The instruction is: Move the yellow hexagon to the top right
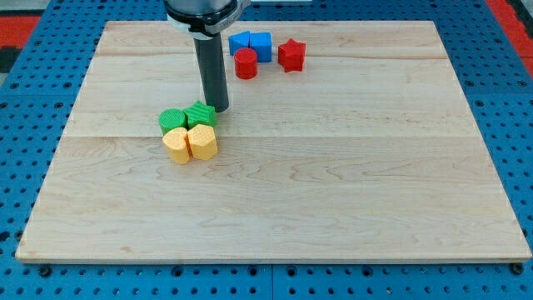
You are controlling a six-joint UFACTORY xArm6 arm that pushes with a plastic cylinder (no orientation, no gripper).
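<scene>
The yellow hexagon [177, 145] lies left of the board's middle. It touches a second yellow block [203, 142], which looks heart-shaped, on its left. Two green blocks sit just above them: a round one [171, 119] and a star-like one [201, 114]. The four form one tight cluster. My tip [218, 109] is on the board at the upper right edge of the green star-like block, touching or almost touching it. It is above and to the right of the yellow hexagon, with the green blocks between them.
Near the view's top centre stand two blue blocks [240, 42] [261, 46], a red cylinder [246, 63] and a red star [291, 56]. The wooden board [350, 183] lies on a blue perforated table.
</scene>
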